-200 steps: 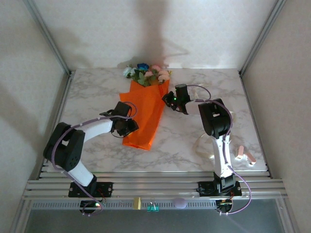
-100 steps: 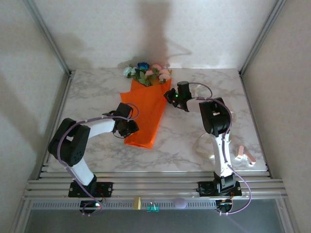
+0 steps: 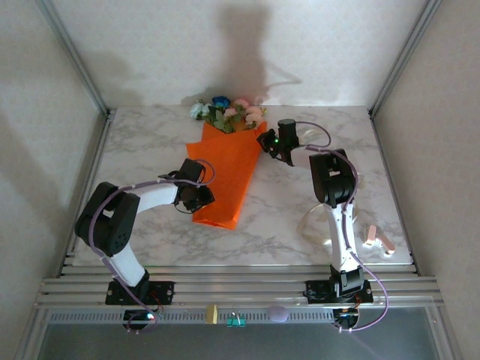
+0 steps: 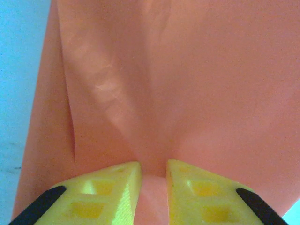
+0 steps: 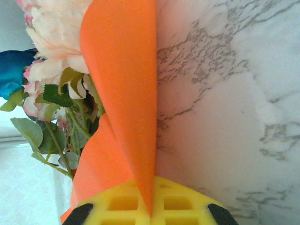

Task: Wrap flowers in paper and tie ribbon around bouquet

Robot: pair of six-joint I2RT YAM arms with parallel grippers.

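The orange paper lies as a long cone on the marble table, narrow end toward me. The flowers stick out of its far, wide end with pink, white and blue blooms. My left gripper is at the cone's lower left edge, shut on a pinched fold of the paper; its yellow fingers press the fold from both sides. My right gripper is shut on the paper's upper right edge, beside the flowers. The cream ribbon lies looped by the right arm's base.
Two small pinkish pieces lie near the table's right front corner. Bare marble stretches right of the paper. Metal frame posts stand at both back corners, and small items sit on the front rail.
My right gripper has moved back and to the right, drawing the paper's upper right edge with it. My left gripper has closed tighter on the fold at the lower left edge.
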